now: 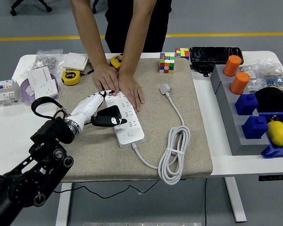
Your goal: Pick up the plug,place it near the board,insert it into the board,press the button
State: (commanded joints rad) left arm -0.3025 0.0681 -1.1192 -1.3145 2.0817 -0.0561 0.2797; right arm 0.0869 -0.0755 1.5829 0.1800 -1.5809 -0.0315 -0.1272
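Left hand [100,109] grips black plug [108,117] over the board [126,118], which a person's hands [119,84] steady.

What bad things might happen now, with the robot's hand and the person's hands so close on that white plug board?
The left hand holds the black plug right beside the person's hands pressing the white power strip; it might bump their fingers. The plug looks tilted, so it may miss the sockets.

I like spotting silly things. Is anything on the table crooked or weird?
The white power strip lies slanted across the beige mat, and a person's hands press its far end down. The robot's left hand holds the black plug over it. Nothing looks spilled or broken.
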